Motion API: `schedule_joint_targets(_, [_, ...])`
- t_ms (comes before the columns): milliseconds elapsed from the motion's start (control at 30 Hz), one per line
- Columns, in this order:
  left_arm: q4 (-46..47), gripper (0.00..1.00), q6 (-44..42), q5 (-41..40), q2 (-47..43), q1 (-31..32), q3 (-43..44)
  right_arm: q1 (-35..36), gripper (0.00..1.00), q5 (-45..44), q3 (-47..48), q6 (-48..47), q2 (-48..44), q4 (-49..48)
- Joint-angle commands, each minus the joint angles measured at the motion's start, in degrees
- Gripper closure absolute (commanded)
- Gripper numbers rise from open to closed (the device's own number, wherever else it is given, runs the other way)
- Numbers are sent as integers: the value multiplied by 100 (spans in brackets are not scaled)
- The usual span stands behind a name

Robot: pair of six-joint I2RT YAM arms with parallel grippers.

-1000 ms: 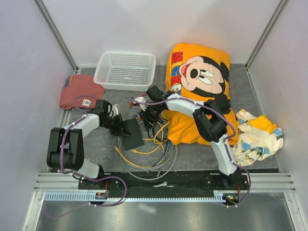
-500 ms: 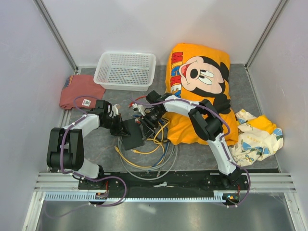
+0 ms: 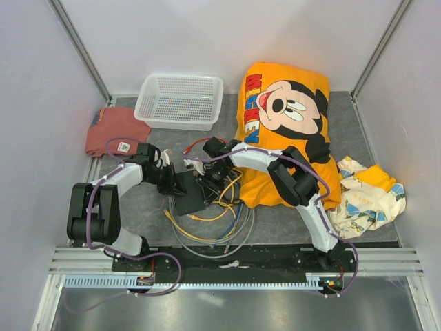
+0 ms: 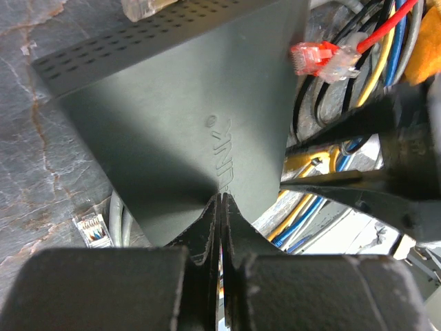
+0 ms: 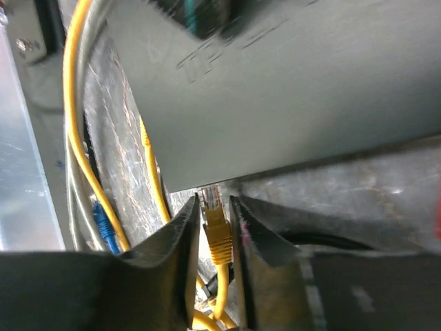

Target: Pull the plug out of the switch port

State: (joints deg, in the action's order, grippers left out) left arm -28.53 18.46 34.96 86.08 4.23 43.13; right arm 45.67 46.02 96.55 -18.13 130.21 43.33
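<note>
The flat black switch [image 3: 189, 195] lies on the grey mat among loose cables. It fills the left wrist view [image 4: 172, 124] and the top of the right wrist view [image 5: 296, 89]. My left gripper [image 3: 173, 181] is shut, with its tips [image 4: 220, 198] resting on the switch's top by its left edge. My right gripper [image 3: 207, 176] is at the switch's right side. Its jaws [image 5: 215, 203] are closed round a yellow plug [image 5: 219, 234]. The plug's clear tip shows just at the switch's edge.
A tangle of yellow, blue and grey cables [image 3: 207, 221] lies around the switch, with a loose red plug [image 4: 320, 58]. A white mesh basket [image 3: 176, 123] stands at the back, a red cloth [image 3: 114, 127] on the left, an orange cartoon shirt [image 3: 286, 110] and a patterned cloth [image 3: 368, 193] on the right.
My right gripper has moved towards me, in to the switch's right side. The left arm and the switch have hardly moved.
</note>
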Motion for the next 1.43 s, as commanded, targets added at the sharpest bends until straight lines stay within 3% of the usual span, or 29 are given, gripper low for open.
schedule_joint_targets(0, [155,99,-167,-112,23,-10,28,162,73,-1419,-566,-445,-303,-158])
schedule_joint_targets(200, [146,99,-202,-130,-21,-10,19,-84,76,-2763,-1050,-1016,-1041,-132])
schedule_joint_targets(400, [129,98,-246,-165,-127,-19,98,-620,77,-3776,-876,-1202,-1253,-62])
schedule_joint_targets(433, [120,98,-255,-156,-170,-19,125,-664,74,-3706,-805,-1149,-1261,-27])
schedule_joint_targets(567, [-2,98,-473,-77,-338,-19,475,-735,36,-2320,-497,-1009,-1656,220])
schedule_joint_targets(633, [-125,88,-711,20,-434,-19,958,-735,26,-1843,-418,-668,-2024,45])
schedule_joint_targets(667, [-283,79,-1034,20,-469,-19,1151,-735,19,-1825,-340,-265,-2113,-113])
schedule_joint_targets(700, [-380,64,-1211,-146,-522,-19,1554,-735,14,-1833,-95,-139,-2175,-123])
schedule_joint_targets(733, [-468,57,-1387,-269,-566,-19,1758,-735,2,-1929,46,-34,-2280,-141])
schedule_joint_targets(800, [-723,40,-2002,-689,-689,-19,2327,-752,2,-2236,327,353,-2421,-377])
schedule_joint_targets(867, [-890,32,-2502,-981,-786,-45,2655,-787,2,-2894,399,581,-2711,-806])
schedule_joint_targets(900, [-1039,12,-2662,-1235,-864,-45,2943,-796,2,-3132,373,739,-2825,-983])
schedule_joint_targets(933, [-1118,1,-2802,-1350,-926,-45,3068,-814,2,-3404,364,784,-3043,-1124])
schedule_joint_targets(1033, [-1242,1,-3146,-1667,-1286,-45,3385,-805,2,-4562,285,837,-3378,-1520])
schedule_joint_targets(1200, [-1111,1,-2849,-1913,-1918,-45,3325,-805,2,-5813,-127,1346,-3704,-1811])
schedule_joint_targets(1300, [-961,1,-2418,-2090,-2147,-54,2833,-805,2,-5929,-698,1540,-3888,-1793])
schedule_joint_targets(1400, [-803,1,-2119,-2230,-2367,-80,2359,-814,2,-5499,-1182,1523,-4117,-1793])
